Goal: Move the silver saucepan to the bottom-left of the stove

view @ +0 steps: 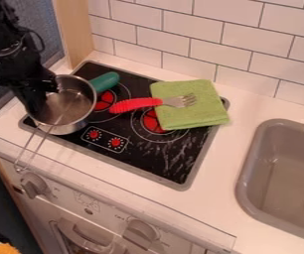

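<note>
The black gripper (pixel 40 101) hangs down at the left side of the stove, against the left rim of the silver saucepan (pixel 80 119). Part of that rim is hidden behind the gripper. The saucepan is over the left part of the black stove top (pixel 148 161), its open top facing up and its wire handle pointing toward the front edge of the counter. Whether the pan's base touches the stove I cannot tell.
A teal object (pixel 106 82) lies just behind the pan. Right of it, a red-handled fork (pixel 136 104) rests partly on a folded green cloth (pixel 205 114). The tiled wall rises behind, and a grey sink (pixel 247 171) is at the right.
</note>
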Controlling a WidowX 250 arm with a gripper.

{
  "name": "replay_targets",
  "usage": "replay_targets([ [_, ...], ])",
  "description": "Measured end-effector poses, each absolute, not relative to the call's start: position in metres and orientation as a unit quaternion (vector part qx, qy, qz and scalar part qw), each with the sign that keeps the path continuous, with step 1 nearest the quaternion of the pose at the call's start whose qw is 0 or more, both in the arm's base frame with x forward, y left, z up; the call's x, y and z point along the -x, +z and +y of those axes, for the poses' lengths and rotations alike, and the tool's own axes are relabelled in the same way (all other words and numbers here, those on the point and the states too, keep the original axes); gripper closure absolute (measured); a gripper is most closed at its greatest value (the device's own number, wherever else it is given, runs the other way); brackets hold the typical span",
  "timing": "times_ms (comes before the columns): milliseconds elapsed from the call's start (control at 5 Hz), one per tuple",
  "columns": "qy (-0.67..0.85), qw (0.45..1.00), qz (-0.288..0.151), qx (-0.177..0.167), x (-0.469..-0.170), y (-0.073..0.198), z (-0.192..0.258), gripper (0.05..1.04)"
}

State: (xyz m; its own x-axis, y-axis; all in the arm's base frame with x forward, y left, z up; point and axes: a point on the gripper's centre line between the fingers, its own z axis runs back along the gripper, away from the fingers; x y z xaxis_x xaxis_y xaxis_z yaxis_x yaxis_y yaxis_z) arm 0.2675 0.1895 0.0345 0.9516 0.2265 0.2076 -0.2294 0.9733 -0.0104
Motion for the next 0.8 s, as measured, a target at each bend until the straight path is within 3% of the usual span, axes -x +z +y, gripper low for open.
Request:
replay_targets([
  [600, 0.135, 0.988, -0.075, 0.006, -0.264, 0.015, 0.208, 0.977],
  [800, 0.135, 0.988, -0.070, 0.012, -0.264, 0.014, 0.206, 0.792],
])
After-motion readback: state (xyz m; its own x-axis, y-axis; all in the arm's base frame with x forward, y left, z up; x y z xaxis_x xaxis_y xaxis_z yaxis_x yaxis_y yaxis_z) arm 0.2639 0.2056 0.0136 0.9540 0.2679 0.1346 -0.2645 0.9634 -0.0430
